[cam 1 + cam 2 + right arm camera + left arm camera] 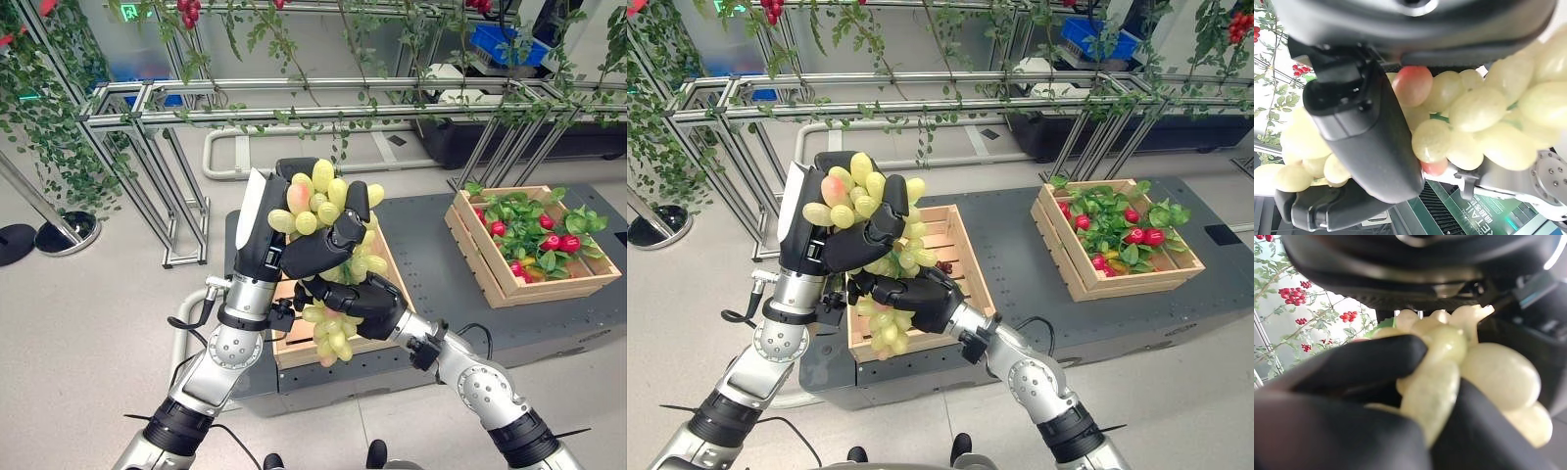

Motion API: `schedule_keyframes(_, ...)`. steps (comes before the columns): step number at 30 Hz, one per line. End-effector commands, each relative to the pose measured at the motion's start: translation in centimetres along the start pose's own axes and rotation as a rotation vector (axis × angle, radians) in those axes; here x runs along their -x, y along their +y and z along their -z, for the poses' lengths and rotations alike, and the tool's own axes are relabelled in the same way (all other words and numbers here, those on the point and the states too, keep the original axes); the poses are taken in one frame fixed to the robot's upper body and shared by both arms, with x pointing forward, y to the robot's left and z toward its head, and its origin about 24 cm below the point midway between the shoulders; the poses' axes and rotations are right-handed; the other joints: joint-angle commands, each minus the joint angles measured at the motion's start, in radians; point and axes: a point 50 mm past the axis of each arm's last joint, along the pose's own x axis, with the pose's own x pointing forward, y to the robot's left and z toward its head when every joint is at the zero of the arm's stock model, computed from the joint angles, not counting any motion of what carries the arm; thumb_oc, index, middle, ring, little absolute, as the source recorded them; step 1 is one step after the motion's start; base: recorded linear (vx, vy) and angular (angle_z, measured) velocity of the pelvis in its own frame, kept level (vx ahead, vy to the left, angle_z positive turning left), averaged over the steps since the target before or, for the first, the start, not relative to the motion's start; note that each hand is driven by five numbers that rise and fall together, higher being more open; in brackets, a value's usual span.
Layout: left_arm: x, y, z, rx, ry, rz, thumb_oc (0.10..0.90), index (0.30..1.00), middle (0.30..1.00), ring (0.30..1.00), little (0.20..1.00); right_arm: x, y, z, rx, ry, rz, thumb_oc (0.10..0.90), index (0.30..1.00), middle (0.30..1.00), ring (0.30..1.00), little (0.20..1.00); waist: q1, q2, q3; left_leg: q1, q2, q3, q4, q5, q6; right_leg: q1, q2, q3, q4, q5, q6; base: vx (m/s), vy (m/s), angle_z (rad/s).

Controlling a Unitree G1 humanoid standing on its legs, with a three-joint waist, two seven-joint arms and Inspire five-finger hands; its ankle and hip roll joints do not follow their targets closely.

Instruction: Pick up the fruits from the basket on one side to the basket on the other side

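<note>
- The left hand (294, 245) is raised in front of the robot, its dark fingers curled round the top of a bunch of green grapes (328, 211) — clamped on the fruit.
- In the left wrist view the fingers (1366, 364) press across pale grapes (1488, 377), with one grape wedged between them.
- The right hand (362, 302) sits just below the left one, its fingers wrapped round the lower part of the same bunch, so both hands grip it at once.
- The bunch hangs between the two hands; its tail (331, 338) dangles under the right hand, and one grape near the top is blushed pink.
- The grapes are held in the air above the near wooden crate (955, 250), which stands on a dark grey platform (431, 264).
- Something small and dark red lies inside that crate near its right side; what it is cannot be told.
- A second wooden crate (490, 269) stands well apart on the robot's right of the platform, holding green leaves and red fruits (558, 242).
- Behind the platform runs a metal frame (294, 98) hung with green vines.
</note>
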Motion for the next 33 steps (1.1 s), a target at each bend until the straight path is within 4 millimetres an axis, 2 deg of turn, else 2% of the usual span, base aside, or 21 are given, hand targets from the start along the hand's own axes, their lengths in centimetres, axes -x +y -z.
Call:
schedule_keyframes(1, -2.1, 0.7, -2.4, 0.044, -0.215, -0.059, 0.4, 0.3, 0.3, 0.3, 0.3, -1.0, 2.5, -4.1, 0.053, -0.29, -0.127, 0.4, 0.3, 0.3, 0.3, 0.3, -0.004, 0.013, -0.065, 0.015, -0.016, -0.057, 0.002, -0.088, -0.004, 0.035, -0.045, -0.009, 0.002, -0.038, 0.049, 0.0, 0.0, 0.0)
schedule_keyframes(2, -2.1, 0.8, -2.3, 0.038, -0.21, -0.061, 0.4, 0.3, 0.3, 0.3, 0.3, -0.9, 2.2, -4.2, 0.056, -0.297, -0.111, 0.4, 0.3, 0.3, 0.3, 0.3, -0.004, 0.013, -0.064, 0.014, -0.016, -0.057, 0.002, -0.088, -0.005, 0.035, -0.045, -0.009, 0.002, -0.038, 0.049, 0.0, 0.0, 0.0)
schedule_keyframes(3, -2.0, 0.9, -2.2, 0.018, -0.201, -0.065, 0.536, 0.505, 0.505, 0.505, 0.505, -0.5, 1.8, -4.3, 0.061, -0.309, -0.082, 0.4, 0.3, 0.3, 0.3, 0.3, -0.006, 0.012, -0.063, 0.014, -0.016, -0.057, 0.002, -0.088, -0.004, 0.034, -0.044, -0.009, 0.002, -0.038, 0.049, 0.0, 0.0, 0.0)
schedule_keyframes(4, -2.0, 1.1, -2.1, 0.004, -0.19, -0.069, 0.613, 0.62, 0.62, 0.62, 0.62, -0.3, 1.5, -4.4, 0.065, -0.318, -0.056, 0.4, 0.3, 0.3, 0.3, 0.3, -0.007, 0.012, -0.062, 0.014, -0.016, -0.056, 0.002, -0.088, -0.004, 0.034, -0.044, -0.008, 0.002, -0.037, 0.05, 0.0, 0.0, 0.0)
schedule_keyframes(5, -1.9, 1.3, -1.9, -0.014, -0.18, -0.068, 0.761, 0.841, 0.841, 0.841, 0.841, 0.0, 1.3, -4.5, 0.071, -0.325, -0.034, 0.4, 0.3, 0.3, 0.3, 0.3, -0.008, 0.013, -0.062, 0.014, -0.016, -0.055, 0.002, -0.089, -0.004, 0.033, -0.044, -0.008, 0.002, -0.037, 0.05, 0.0, 0.0, 0.0)
schedule_keyframes(6, -1.7, 1.6, -1.8, -0.066, -0.179, -0.058, 0.8, 0.9, 0.9, 0.9, 0.9, 0.6, 0.9, -4.7, 0.079, -0.331, -0.001, 0.4, 0.3, 0.3, 0.3, 0.3, -0.01, 0.013, -0.061, 0.014, -0.015, -0.054, 0.002, -0.089, -0.004, 0.032, -0.044, -0.008, 0.002, -0.037, 0.05, 0.0, 0.0, 0.0)
schedule_keyframes(10, -1.4, 2.6, -1.6, -0.12, -0.163, -0.059, 0.8, 0.9, 0.9, 0.9, 0.9, 1.9, -0.1, -5.2, 0.082, -0.363, 0.074, 0.4, 0.3, 0.3, 0.3, 0.3, -0.012, 0.015, -0.061, 0.012, -0.013, -0.051, 0.002, -0.087, -0.006, 0.027, -0.044, -0.006, 0.002, -0.035, 0.051, 0.0, 0.0, 0.0)
schedule_keyframes(15, -0.7, 5.0, -1.3, -0.229, -0.13, -0.083, 0.8, 0.9, 0.9, 0.9, 0.9, 4.2, -1.5, -5.9, 0.101, -0.439, 0.185, 0.4, 0.3, 0.3, 0.3, 0.3, -0.016, 0.018, -0.06, 0.009, -0.009, -0.048, 0.002, -0.085, -0.007, 0.022, -0.04, -0.004, 0.002, -0.036, 0.05, 0.01, -0.031, -0.02)
schedule_keyframes(20, -0.2, 7.3, -1.4, -0.33, -0.128, -0.153, 0.8, 0.9, 0.9, 0.9, 0.9, 5.4, -2.1, -6.5, 0.11, -0.484, 0.245, 0.4, 0.3, 0.3, 0.3, 0.3, -0.019, 0.018, -0.06, 0.005, -0.001, -0.049, 0.002, -0.081, -0.012, 0.021, -0.032, -0.006, 0.002, -0.04, 0.045, 0.01, -0.056, -0.05)
schedule_keyframes(26, 0.2, 9.0, -1.3, -0.424, -0.118, -0.224, 0.8, 0.9, 0.9, 0.9, 0.9, 6.0, -2.3, -7.1, 0.135, -0.525, 0.285, 0.4, 0.3, 0.3, 0.3, 0.3, -0.02, 0.018, -0.059, -0.006, 0.012, -0.053, 0.002, -0.075, -0.02, 0.012, -0.02, -0.003, 0.002, -0.045, 0.038, 0.0, -0.082, -0.03)
schedule_keyframes(30, 0.5, 10.0, -1.2, -0.355, -0.078, -0.261, 0.8, 0.9, 0.9, 0.9, 0.9, 6.2, -2.3, -7.5, 0.17, -0.538, 0.315, 0.4, 0.3, 0.3, 0.3, 0.3, -0.021, 0.019, -0.058, -0.015, 0.019, -0.06, 0.002, -0.069, -0.024, 0.007, -0.005, 0.002, 0.002, -0.049, 0.03, 0.0, -0.099, -0.01)
schedule_keyframes(31, 0.6, 10.3, -1.1, -0.234, -0.054, -0.281, 0.8, 0.9, 0.9, 0.9, 0.9, 6.3, -2.4, -7.6, 0.193, -0.545, 0.329, 0.4, 0.3, 0.3, 0.3, 0.3, -0.021, 0.018, -0.055, -0.02, 0.023, -0.066, 0.002, -0.066, -0.025, 0.006, 0.006, 0.006, 0.002, -0.053, 0.024, -0.01, -0.12, -0.01)
schedule_keyframes(33, 0.6, 10.1, -1.0, -0.125, -0.042, -0.274, 0.8, 0.9, 0.9, 0.9, 0.9, 6.2, -2.4, -7.8, 0.224, -0.548, 0.332, 0.4, 0.3, 0.3, 0.3, 0.3, -0.019, 0.017, -0.047, -0.027, 0.027, -0.072, 0.002, -0.062, -0.027, 0.002, 0.019, 0.013, 0.002, -0.057, 0.017, -0.03, -0.139, -0.02)
